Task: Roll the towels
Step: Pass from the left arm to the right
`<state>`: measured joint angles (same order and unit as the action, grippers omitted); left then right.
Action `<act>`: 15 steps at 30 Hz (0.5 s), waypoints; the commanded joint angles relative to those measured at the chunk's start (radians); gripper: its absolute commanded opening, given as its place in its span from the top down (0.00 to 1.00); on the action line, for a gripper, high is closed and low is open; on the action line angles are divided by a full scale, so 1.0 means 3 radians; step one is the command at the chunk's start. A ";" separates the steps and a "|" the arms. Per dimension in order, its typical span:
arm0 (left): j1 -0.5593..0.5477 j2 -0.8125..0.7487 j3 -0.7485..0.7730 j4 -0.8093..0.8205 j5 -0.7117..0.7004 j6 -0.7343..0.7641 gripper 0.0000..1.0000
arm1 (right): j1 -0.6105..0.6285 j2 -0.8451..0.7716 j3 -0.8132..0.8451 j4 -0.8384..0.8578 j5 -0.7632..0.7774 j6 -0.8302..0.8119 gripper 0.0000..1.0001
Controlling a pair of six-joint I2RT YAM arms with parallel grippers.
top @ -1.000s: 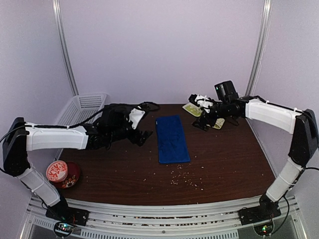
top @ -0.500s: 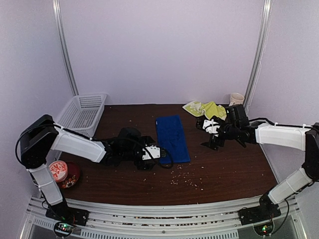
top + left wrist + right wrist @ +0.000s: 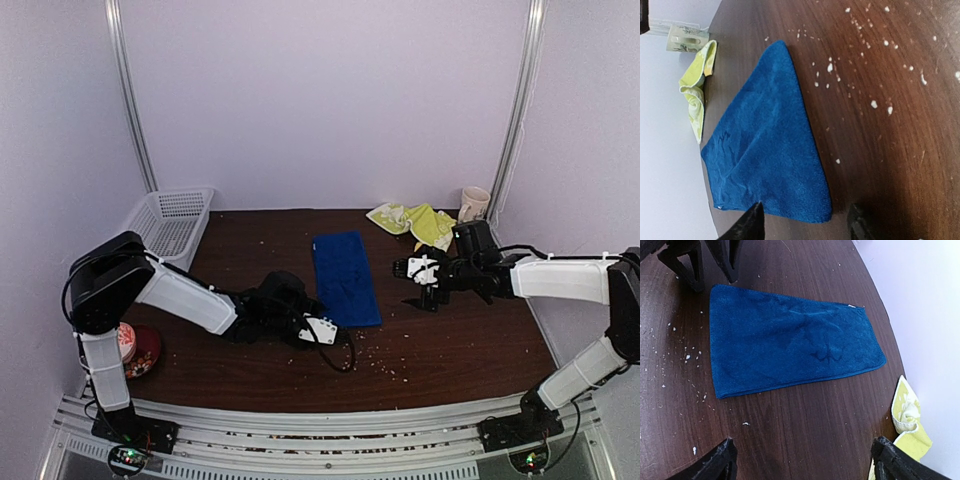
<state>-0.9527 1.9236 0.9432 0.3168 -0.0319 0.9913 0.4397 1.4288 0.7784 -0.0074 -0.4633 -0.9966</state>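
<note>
From above, two towels are seen on the desk (image 3: 460, 350): one blue towel (image 3: 345, 277) flat at centre, one yellow-green towel (image 3: 412, 220) crumpled far right. Left wrist: jaws of the left gripper (image 3: 806, 217) are closing, astride the blue towel's corner. Right wrist: jaws of the right gripper (image 3: 804, 452) are spread, empty.

LABORATORY ROBOT CELL: Plain pale walls (image 3: 330, 100) and metal corner posts (image 3: 130, 100) enclose a dark wooden table (image 3: 470, 350). Two white-and-black robot arms, left (image 3: 190, 298) and right (image 3: 560, 275), are bolted to a slotted metal rail (image 3: 330, 435) at its near edge. Household props serve as test pieces: a white plastic basket (image 3: 165, 225), a mug (image 3: 474, 203), a red bowl (image 3: 140, 352), a blue towel (image 3: 345, 275) and a yellow-green towel (image 3: 415, 220). Crumbs (image 3: 375, 355) litter the wood.
</note>
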 commanded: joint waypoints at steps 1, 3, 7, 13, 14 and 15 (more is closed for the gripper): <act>-0.0010 0.0118 0.0105 -0.0105 -0.0057 0.0177 0.46 | -0.0016 0.0023 -0.0031 0.0087 -0.0100 -0.0038 0.08; -0.0009 0.0125 0.0100 -0.0079 -0.0034 0.0151 0.47 | -0.0013 0.0021 -0.0033 0.0069 -0.0107 -0.0067 0.08; -0.0010 0.0207 0.0198 -0.0138 -0.0041 0.0114 0.59 | -0.0014 0.0014 -0.0078 0.0064 -0.0148 -0.0188 0.09; -0.0010 0.0299 0.0283 -0.0203 -0.0074 0.0016 0.93 | -0.0013 0.0020 -0.0288 0.0052 -0.0442 -0.0673 0.10; -0.0009 0.0292 0.0275 -0.0202 -0.0073 0.0004 1.00 | -0.0014 0.0020 -0.0307 0.0044 -0.0483 -0.0747 0.10; -0.0010 0.0285 0.0270 -0.0207 -0.0068 -0.0011 1.00 | -0.0013 0.0024 -0.0333 0.0037 -0.0512 -0.0814 0.10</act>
<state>-0.9527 1.9980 1.0111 0.2741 -0.0486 1.0092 0.4397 1.4292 0.7094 0.0048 -0.5434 -1.1309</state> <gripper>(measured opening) 0.029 0.903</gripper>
